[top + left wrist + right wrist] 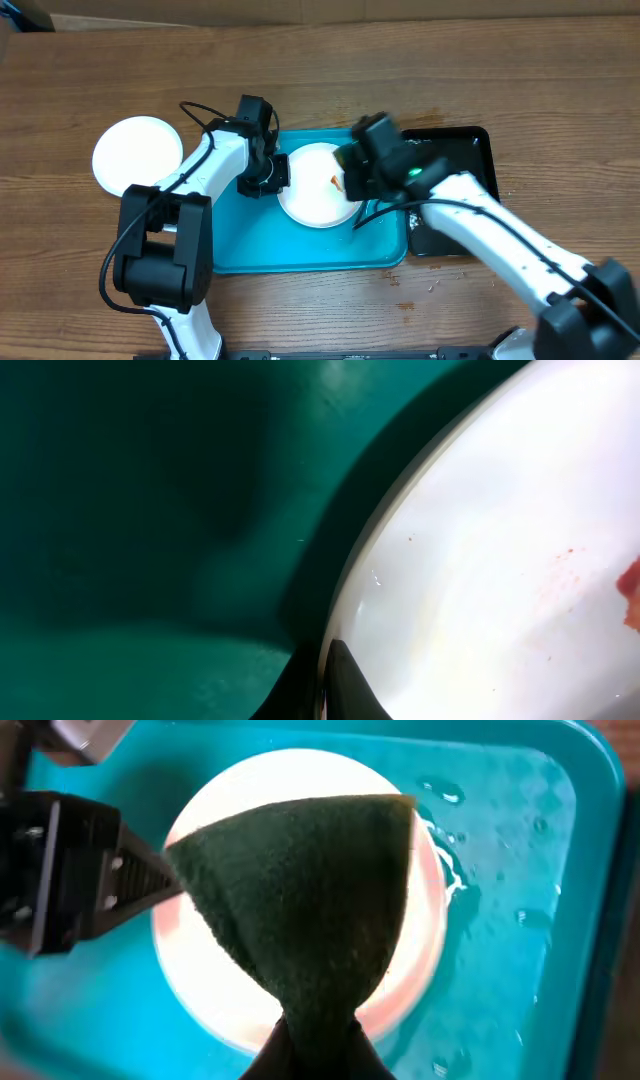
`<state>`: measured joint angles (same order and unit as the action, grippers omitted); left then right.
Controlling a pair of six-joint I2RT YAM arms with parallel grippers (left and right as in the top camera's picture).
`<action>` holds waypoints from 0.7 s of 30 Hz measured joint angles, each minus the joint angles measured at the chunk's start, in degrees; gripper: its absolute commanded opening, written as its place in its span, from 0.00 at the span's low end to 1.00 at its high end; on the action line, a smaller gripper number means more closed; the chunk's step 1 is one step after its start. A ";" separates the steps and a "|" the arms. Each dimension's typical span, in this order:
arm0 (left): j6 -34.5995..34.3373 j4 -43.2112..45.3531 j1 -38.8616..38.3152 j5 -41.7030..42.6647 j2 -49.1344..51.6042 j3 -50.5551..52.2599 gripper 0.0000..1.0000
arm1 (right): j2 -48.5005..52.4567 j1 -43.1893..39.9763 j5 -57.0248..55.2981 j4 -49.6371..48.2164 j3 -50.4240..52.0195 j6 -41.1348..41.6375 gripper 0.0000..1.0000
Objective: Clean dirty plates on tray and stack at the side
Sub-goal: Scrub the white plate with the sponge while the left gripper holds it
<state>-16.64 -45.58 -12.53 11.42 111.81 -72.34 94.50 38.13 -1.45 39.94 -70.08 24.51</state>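
Note:
A white plate (pixel 312 188) with a brown-red smear (pixel 336 181) lies on the turquoise tray (pixel 250 240). My left gripper (pixel 272 172) is shut on the plate's left rim; in the left wrist view the fingers (pixel 335 685) pinch the rim of the plate (pixel 480 560), with red smear (pixel 630 590) at the right edge. My right gripper (pixel 352 180) is shut on a dark green scouring pad (pixel 300 900) held over the plate (pixel 215 970) at its right side. Another white plate (pixel 137 153) sits on the table to the left of the tray.
A glossy black tray (pixel 462 160) lies right of the turquoise tray, partly under my right arm. Water drops (pixel 500 900) lie on the turquoise tray's floor beside the plate. The wooden table (pixel 330 70) extends behind.

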 measured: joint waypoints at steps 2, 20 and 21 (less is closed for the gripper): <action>0.02 0.02 -0.55 0.02 0.00 0.00 0.04 | 2.19 2.12 -4.26 -1.55 0.00 0.31 0.04; 0.02 0.44 -1.38 0.20 0.00 0.02 0.04 | 11.85 3.89 -14.53 -1.84 -0.02 3.52 0.44; 0.02 0.46 -1.38 0.22 0.00 0.04 0.04 | 11.85 3.89 -14.58 -1.60 -0.02 3.74 0.44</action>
<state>-16.62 -45.12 -13.91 11.64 111.81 -72.29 106.34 42.02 -16.03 38.35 -70.11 28.25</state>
